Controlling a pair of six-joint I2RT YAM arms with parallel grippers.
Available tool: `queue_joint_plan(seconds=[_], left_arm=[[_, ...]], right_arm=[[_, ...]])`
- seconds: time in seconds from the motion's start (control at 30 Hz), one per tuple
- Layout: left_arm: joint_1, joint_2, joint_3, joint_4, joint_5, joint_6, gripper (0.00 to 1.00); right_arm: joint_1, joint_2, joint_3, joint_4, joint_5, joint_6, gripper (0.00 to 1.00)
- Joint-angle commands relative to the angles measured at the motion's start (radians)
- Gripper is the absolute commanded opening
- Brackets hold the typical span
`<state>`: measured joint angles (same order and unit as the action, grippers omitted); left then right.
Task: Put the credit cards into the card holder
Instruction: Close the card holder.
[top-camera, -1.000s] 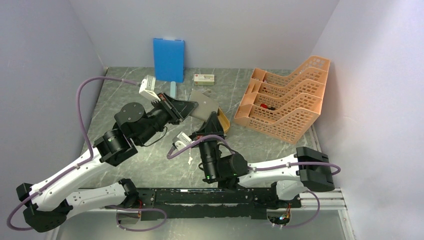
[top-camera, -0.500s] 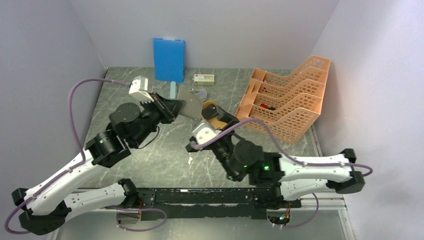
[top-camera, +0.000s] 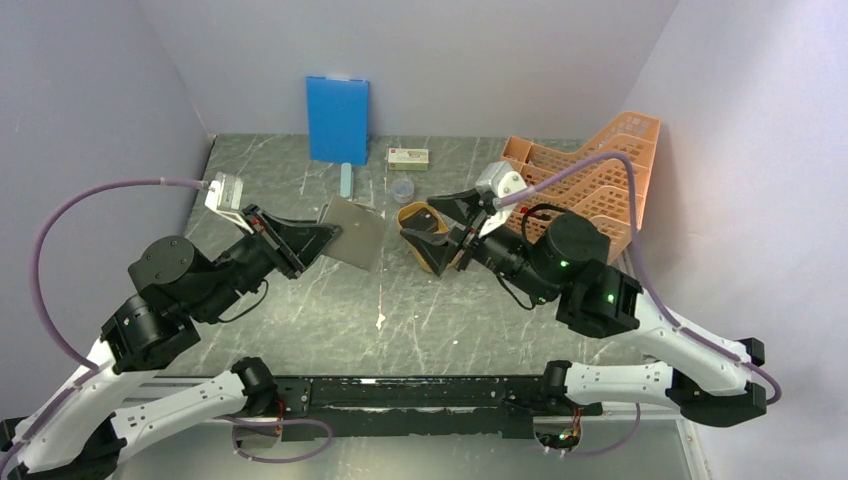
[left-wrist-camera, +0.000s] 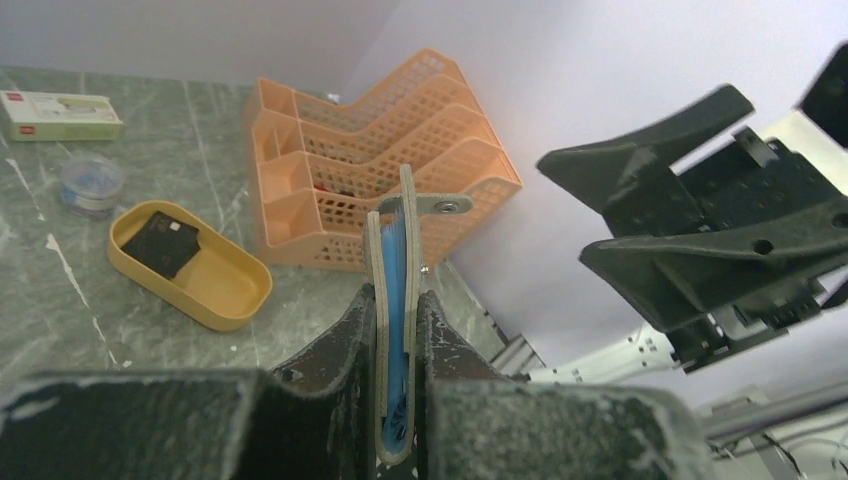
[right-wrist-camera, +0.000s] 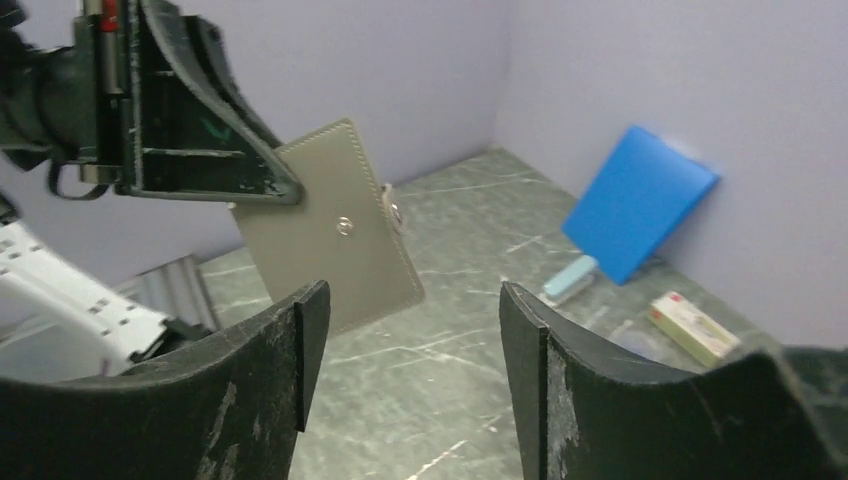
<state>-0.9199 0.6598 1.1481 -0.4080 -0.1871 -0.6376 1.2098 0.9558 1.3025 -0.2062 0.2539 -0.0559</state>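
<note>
credit cards (left-wrist-camera: 165, 245) lie in the orange tray (left-wrist-camera: 238, 300) on the worktop (top-camera: 330, 310) just beside your right hand (top-camera: 425, 220), wide open, empty and nearer, while your left hand (top-camera: 312, 237) pinches the card holder (top-camera: 355, 232) aloft to their left.

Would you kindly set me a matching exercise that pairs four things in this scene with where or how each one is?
Column one:
1. card holder
2. credit cards
3. blue board
4. right hand

Column two:
A. open, holding nothing
B. lying in the orange oval tray
C. clamped in the left hand
D. leaning against the back wall

Pairs: 1-C; 2-B; 3-D; 4-A
</note>
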Motion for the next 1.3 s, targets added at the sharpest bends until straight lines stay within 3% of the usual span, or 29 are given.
queue_joint_plan(seconds=[0.0,0.13,0.33,1.0,1.27], left_arm=[[0.003,-0.008,0.056,-0.054,0.128,0.020,0.05],[0.004,-0.008,0.081,-0.078,0.166,0.021,0.05],[0.004,-0.023,0.082,-0.096,0.171,0.020,0.05],[0.003,-0.053,0.069,-0.100,0.219,0.015,0.05],[0.003,-0.063,0.059,-0.103,0.216,0.010,0.05]], right_arm=[[-0.034,0.034,0.026,-0.030,-0.233,0.084,0.64],[-0.038,0.058,0.036,-0.012,-0.283,0.087,0.60],[-0.040,0.077,0.051,-0.005,-0.289,0.092,0.46],[-0.041,0.139,0.081,0.031,-0.265,0.132,0.43],[-0.041,0.144,0.087,0.031,-0.276,0.137,0.15]])
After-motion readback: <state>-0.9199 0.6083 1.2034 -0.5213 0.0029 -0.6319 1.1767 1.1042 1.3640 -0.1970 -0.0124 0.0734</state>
